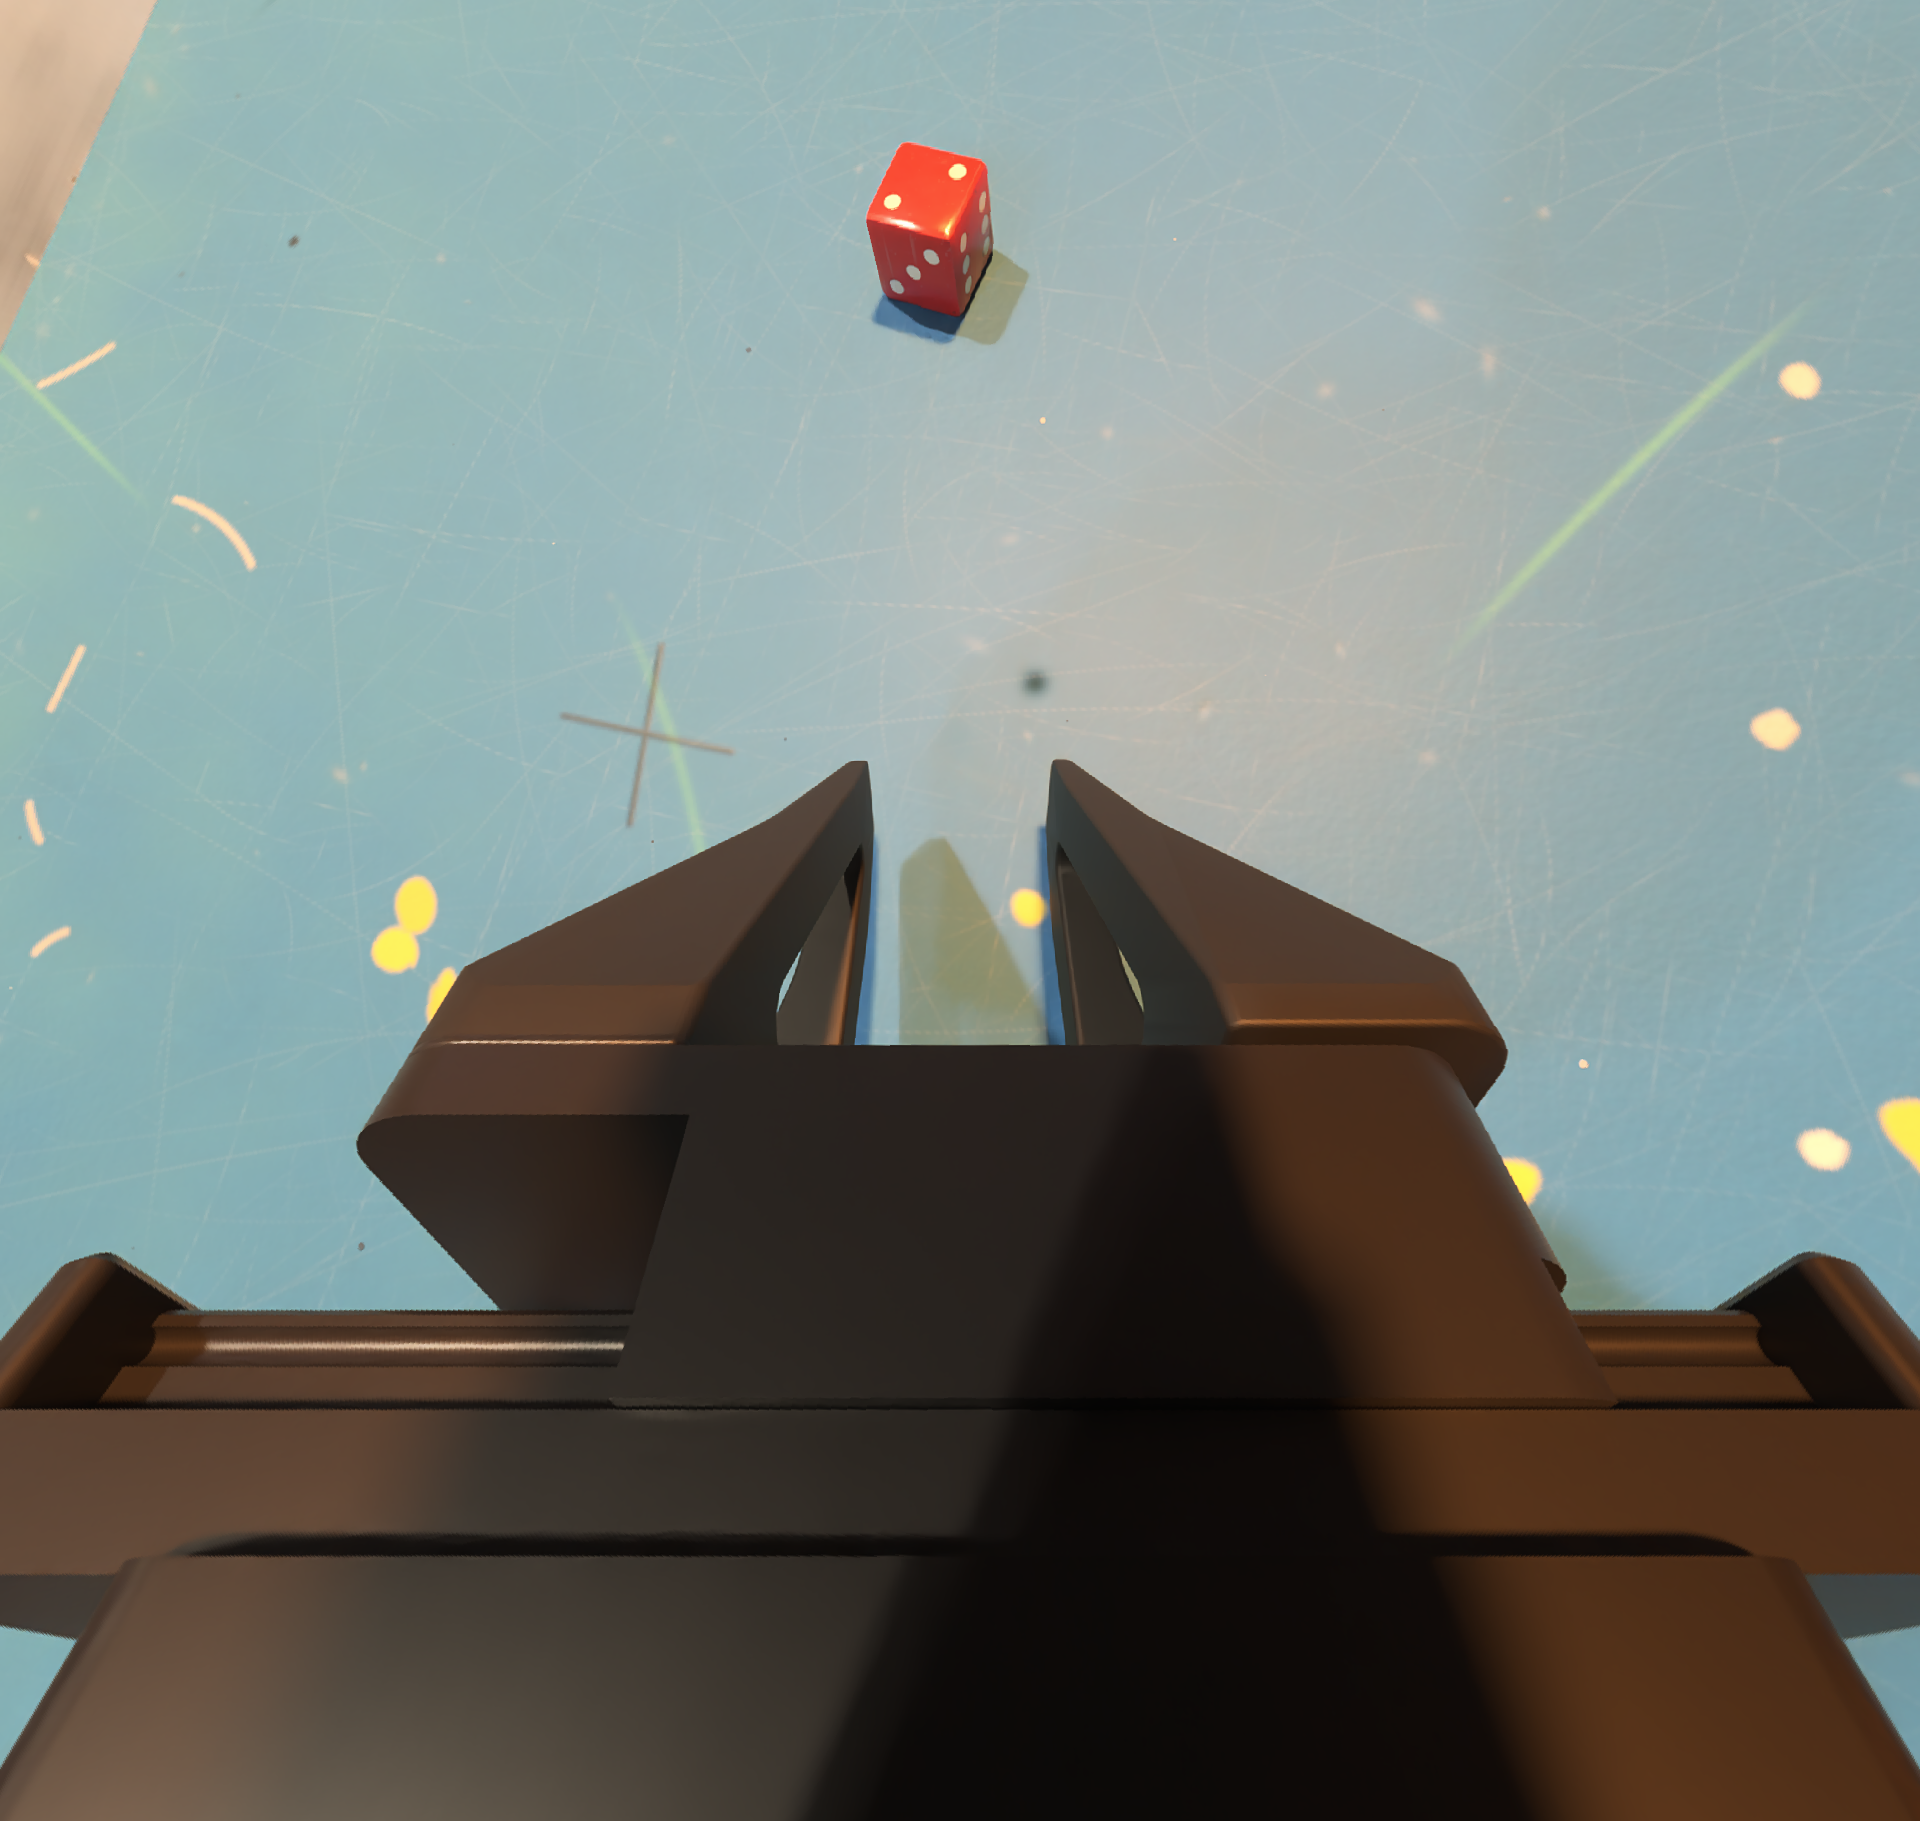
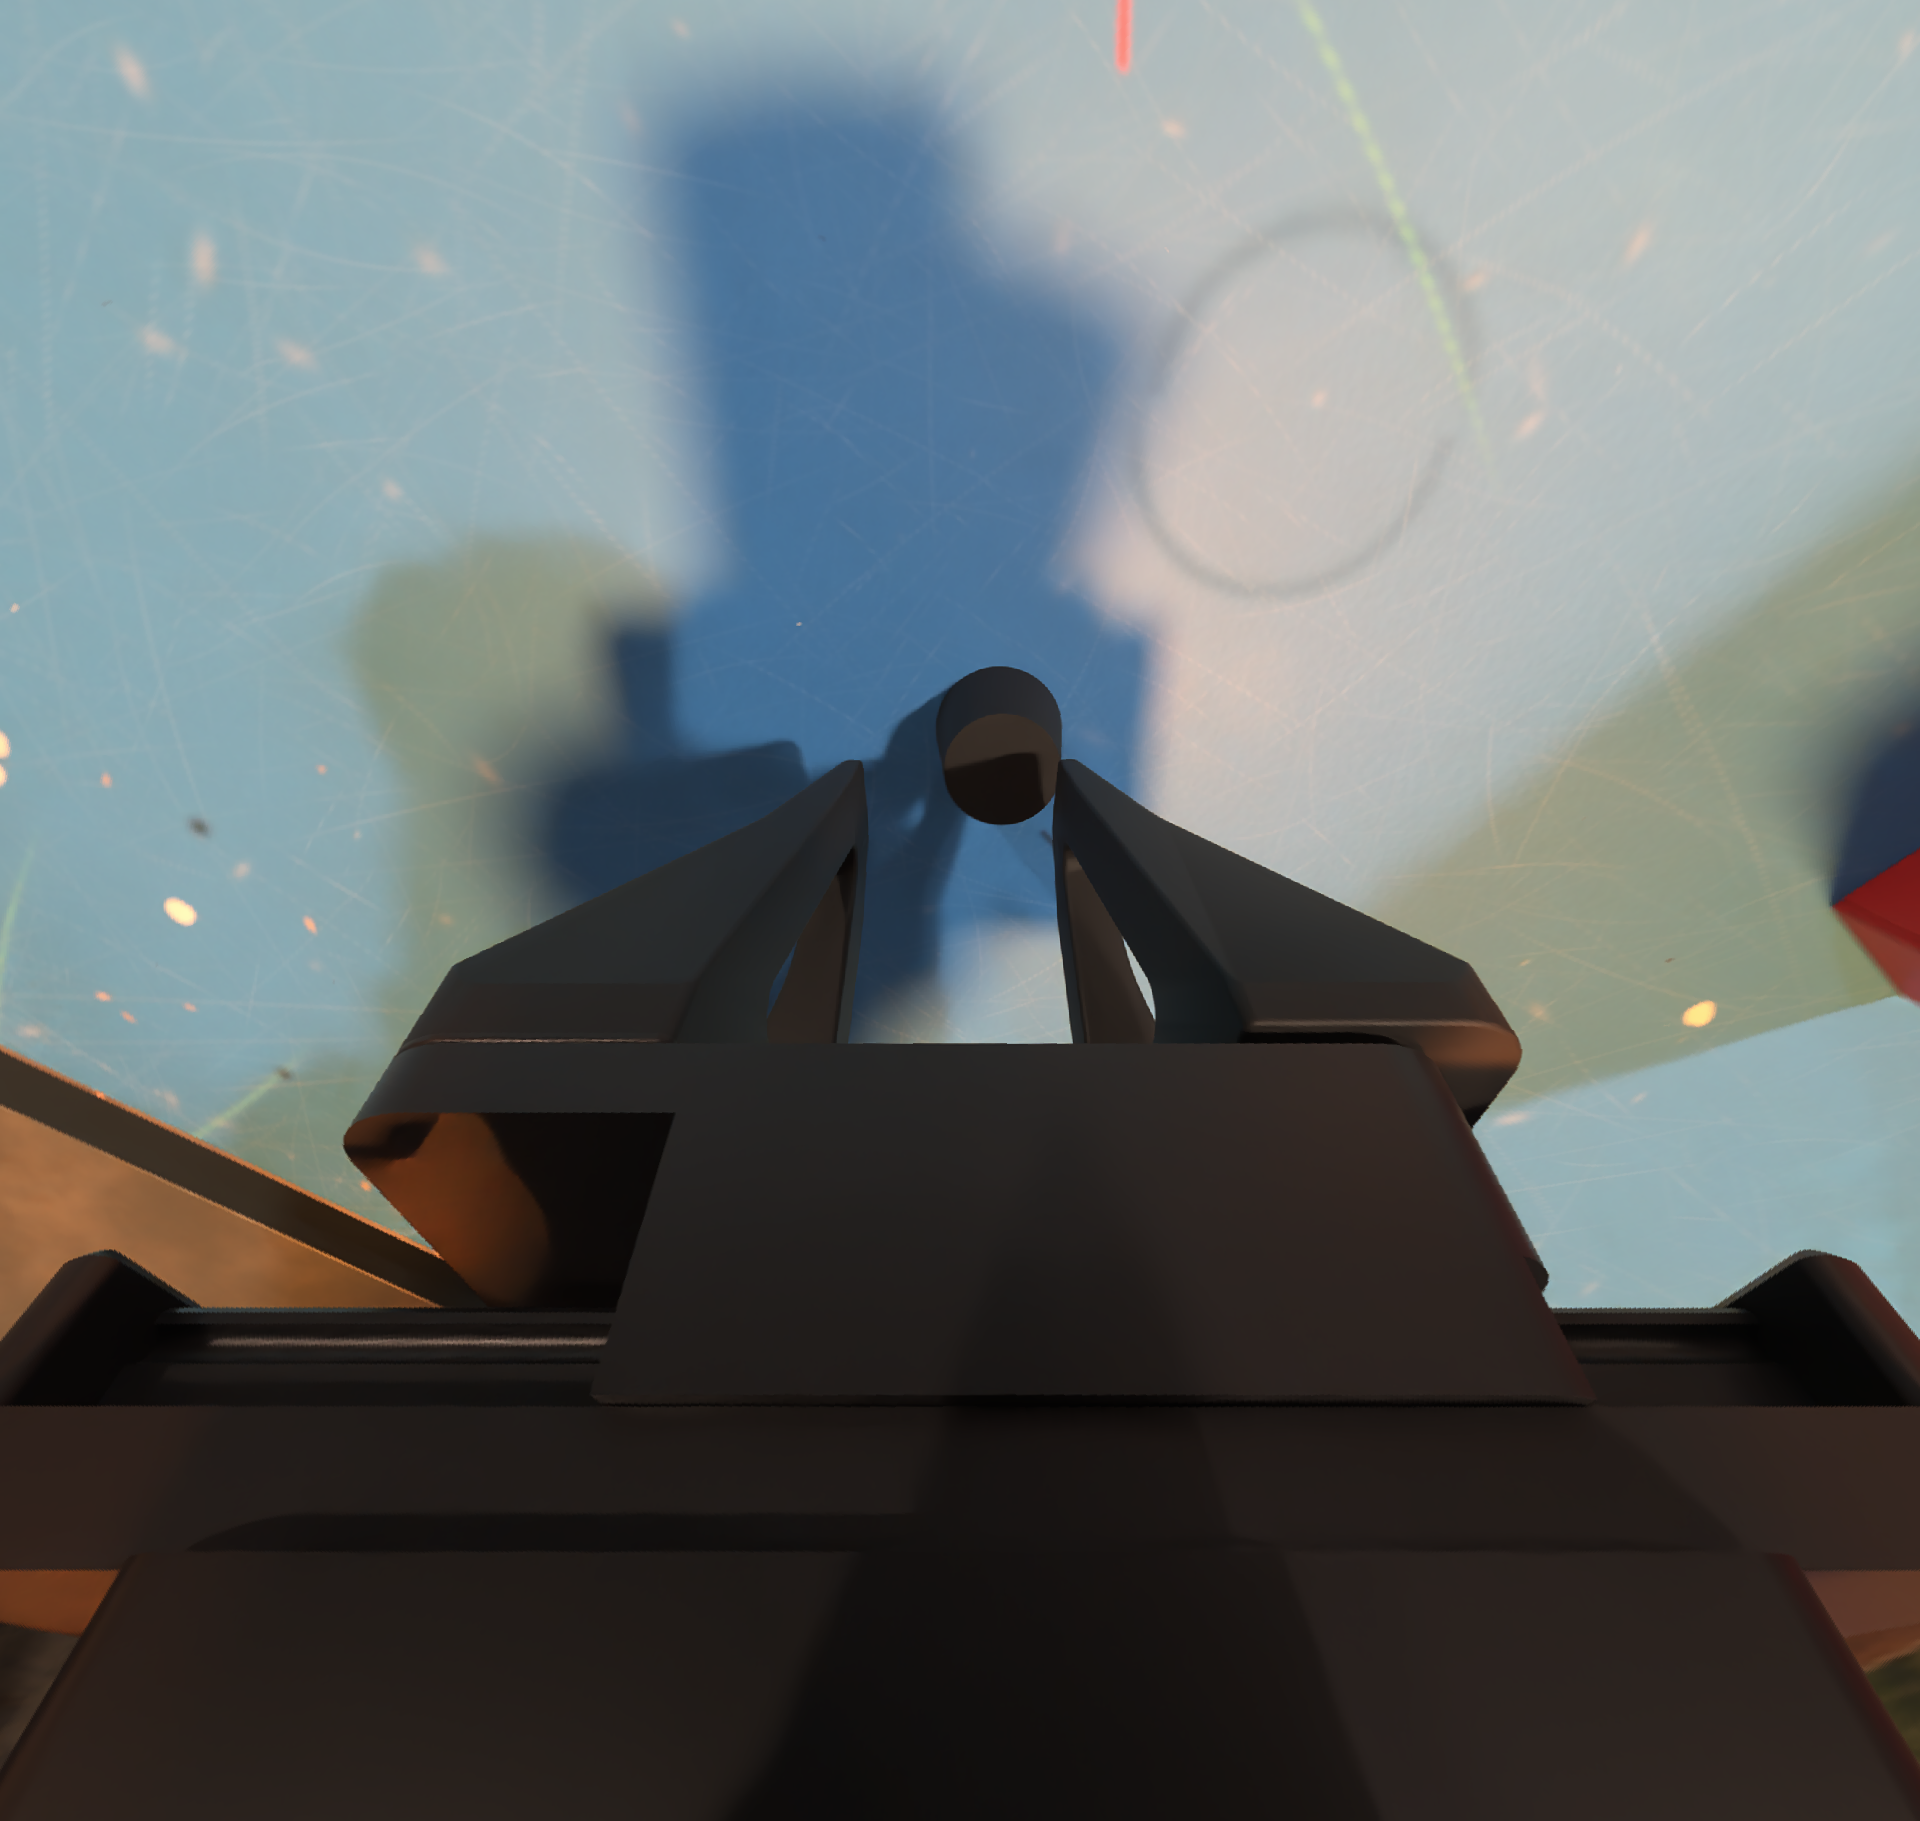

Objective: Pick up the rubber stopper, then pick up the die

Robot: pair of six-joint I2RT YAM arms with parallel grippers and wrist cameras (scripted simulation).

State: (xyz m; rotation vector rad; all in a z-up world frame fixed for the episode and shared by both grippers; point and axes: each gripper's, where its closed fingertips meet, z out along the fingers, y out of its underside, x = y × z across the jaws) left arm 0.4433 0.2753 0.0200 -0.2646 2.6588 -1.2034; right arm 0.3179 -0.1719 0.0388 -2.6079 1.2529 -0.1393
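Ahead of the left gripper (image 1: 958, 765), whose fingers are slightly parted and empty, sits the red die (image 1: 930, 236) on the table (image 1: 1351, 213); the right gripper (image 2: 958, 769) seemingly touches the dark rubber stopper (image 2: 997, 745), its grip unclear.

Bright warm light, soft blurred shadows.

In the right wrist view a red die (image 2: 1886, 930) is cut off by the right edge, only a corner showing. The dark rubber stopper (image 2: 997, 748) sits by the right claw (image 2: 958, 784) tips; contact cannot be told. The desk (image 2: 312, 213) beyond looks blurred there.
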